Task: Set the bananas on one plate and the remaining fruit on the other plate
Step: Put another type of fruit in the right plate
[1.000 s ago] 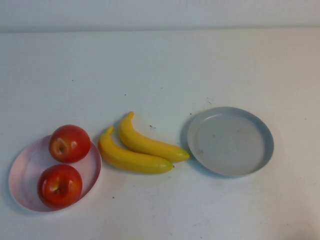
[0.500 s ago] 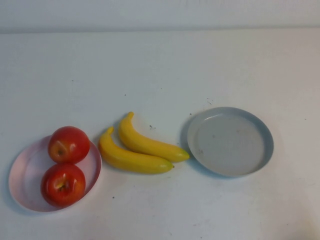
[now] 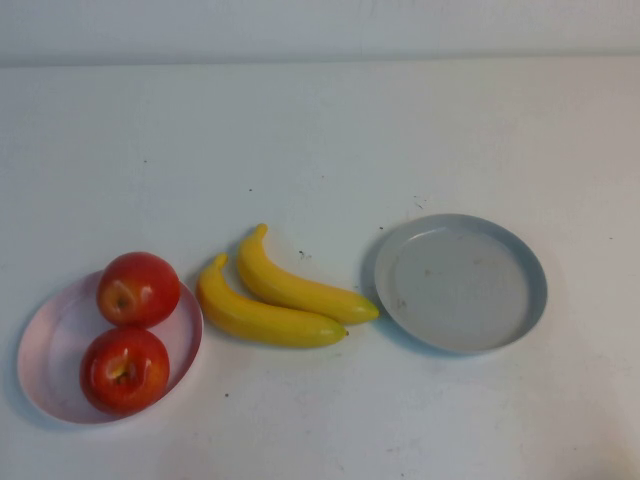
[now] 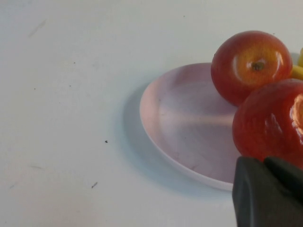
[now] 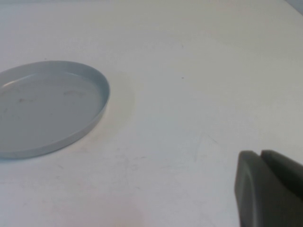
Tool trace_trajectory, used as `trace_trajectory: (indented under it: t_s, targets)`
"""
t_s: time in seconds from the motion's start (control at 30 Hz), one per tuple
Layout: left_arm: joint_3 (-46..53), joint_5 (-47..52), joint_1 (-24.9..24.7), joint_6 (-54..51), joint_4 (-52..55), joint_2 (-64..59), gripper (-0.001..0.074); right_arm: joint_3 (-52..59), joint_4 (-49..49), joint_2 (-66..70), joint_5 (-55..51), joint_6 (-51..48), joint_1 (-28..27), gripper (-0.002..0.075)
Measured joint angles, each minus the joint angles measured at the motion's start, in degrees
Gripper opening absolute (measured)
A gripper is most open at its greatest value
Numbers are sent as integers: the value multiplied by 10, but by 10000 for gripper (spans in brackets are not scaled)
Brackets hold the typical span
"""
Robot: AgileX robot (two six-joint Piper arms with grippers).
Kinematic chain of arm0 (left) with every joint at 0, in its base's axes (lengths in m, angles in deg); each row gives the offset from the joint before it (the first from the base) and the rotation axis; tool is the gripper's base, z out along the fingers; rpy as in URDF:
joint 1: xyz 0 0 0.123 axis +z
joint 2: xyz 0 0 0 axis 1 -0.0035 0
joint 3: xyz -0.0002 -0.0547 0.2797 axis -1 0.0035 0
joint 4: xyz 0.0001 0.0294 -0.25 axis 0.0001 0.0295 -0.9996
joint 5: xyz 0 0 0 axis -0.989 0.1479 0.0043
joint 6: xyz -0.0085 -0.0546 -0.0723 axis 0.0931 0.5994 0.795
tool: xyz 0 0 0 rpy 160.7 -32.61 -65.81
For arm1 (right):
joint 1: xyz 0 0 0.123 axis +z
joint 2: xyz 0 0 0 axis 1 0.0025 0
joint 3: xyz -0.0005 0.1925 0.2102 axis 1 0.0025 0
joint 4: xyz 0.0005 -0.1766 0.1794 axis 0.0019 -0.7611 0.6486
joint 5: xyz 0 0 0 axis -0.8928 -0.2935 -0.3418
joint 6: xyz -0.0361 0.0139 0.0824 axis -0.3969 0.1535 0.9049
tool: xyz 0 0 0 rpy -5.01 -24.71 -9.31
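Observation:
Two red apples, one far (image 3: 137,289) and one near (image 3: 125,370), sit touching on the pale pink plate (image 3: 45,345) at the front left. Two yellow bananas (image 3: 300,290) (image 3: 262,319) lie side by side on the table between the plates. The grey-blue plate (image 3: 460,285) stands empty at the right. Neither gripper shows in the high view. My left gripper (image 4: 263,161) is shut and empty, close by the near apple (image 4: 270,123) in front of the pink plate. My right gripper (image 5: 260,153) is shut and empty, above bare table beside the grey-blue plate (image 5: 47,109).
The white table (image 3: 320,140) stretches bare behind the fruit up to its far edge. A few small dark specks mark the surface. A yellow banana tip (image 4: 298,71) shows behind the far apple (image 4: 251,64) in the left wrist view.
The near apple has shifted slightly towards the far apple and settled on the pink plate. The bananas and the grey-blue plate have not moved.

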Motion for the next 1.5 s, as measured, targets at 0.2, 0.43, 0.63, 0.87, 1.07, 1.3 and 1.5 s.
trace_trajectory:
  t_s: [0.2,0.43,0.63,0.87,1.07,1.3,1.5]
  targets:
    - [0,0,0,0,0,0,0,0,0,0,0,0,0,-17]
    - [0,0,0,0,0,0,0,0,0,0,0,0,0,-17]
    - [0,0,0,0,0,0,-1,0,6,0,8,0,0,-17]
    - [0,0,0,0,0,0,-1,0,157,0,122,0,0,-17]
    - [0,0,0,0,0,0,-1,0,227,0,238,0,0,-17]
    - [0,0,0,0,0,0,-1,-48,232,1,158,66,0,-17]
    - [0,0,0,0,0,0,-1,-219,229,109,-63,32,0,-17]
